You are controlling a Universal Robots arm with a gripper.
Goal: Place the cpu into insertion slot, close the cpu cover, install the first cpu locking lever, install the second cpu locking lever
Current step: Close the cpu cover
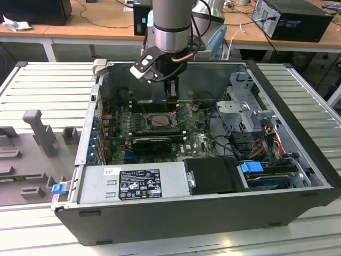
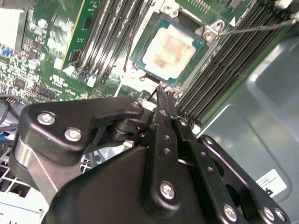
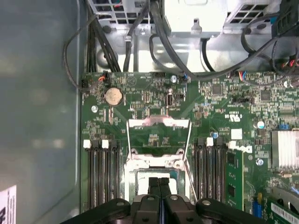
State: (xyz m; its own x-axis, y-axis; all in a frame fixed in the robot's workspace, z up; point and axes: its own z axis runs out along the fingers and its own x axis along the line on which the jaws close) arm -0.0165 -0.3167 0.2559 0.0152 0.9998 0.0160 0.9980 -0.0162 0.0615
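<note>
- Claw (image 2: 163, 91) shut, both fingers pressed flat together with nothing seen between them, pointing down into an open computer case (image 1: 213, 213).
- Fingertips low over the board (image 3: 154, 93), right at the near edge of the slot (image 2: 133, 77); whether touching it cannot be told.
- Cpu (image 2: 168, 49) lying flat in the slot, its pale square top with a brownish smear fully uncovered and a thin green border around it.
- Cover (image 3: 159, 122) seemingly swung up and back on the same side of the slot as the claw: a silvery bar with two thin rails running down to the hinge, board visible through its window.
- Thin metal lever (image 2: 257, 28) slanting away from one corner of the slot, across the memory slots (image 2: 224, 60).
- More memory slots flanking the slot on the other side as well.
- Round coin cell (image 3: 113, 96) and black cables (image 3: 154, 37) further along the board.
- Grey power supply (image 1: 133, 184) along the case's near edge in the exterior view, arm (image 1: 170, 26) coming down from above.
</note>
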